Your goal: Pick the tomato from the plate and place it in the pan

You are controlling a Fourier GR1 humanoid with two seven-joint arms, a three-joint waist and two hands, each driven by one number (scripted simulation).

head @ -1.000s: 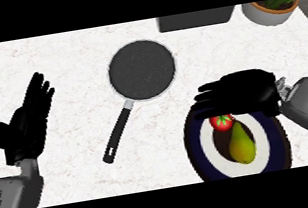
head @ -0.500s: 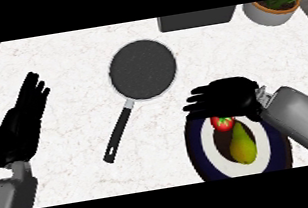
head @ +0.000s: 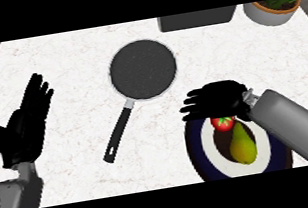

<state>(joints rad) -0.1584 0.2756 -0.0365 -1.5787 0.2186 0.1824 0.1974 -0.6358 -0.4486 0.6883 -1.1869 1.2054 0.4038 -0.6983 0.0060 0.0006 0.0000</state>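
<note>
White marble-patterned counter fills our view from the head. At the left our black left hand rests with straight fingers pointing up and the thumb spread — idle, we judge, since the work lies on the other side. Next comes the round dark frying pan with a pale rim, its black handle slanting down toward us; it sits near the plate, so the carry should be short. Right of it is the dark blue round plate with a white centre, holding a small red tomato with a green top and, just below it, a yellow-green pear. Our black right hand hovers at the plate's upper edge, fingers stretched out to the left past the tomato — poised to grasp, it seems, though we see them closed on nothing yet. The tomato is on the plate, not in the pan. Beyond, a dark rectangular object and a pale pot with a green plant stand at the far edge.
</note>
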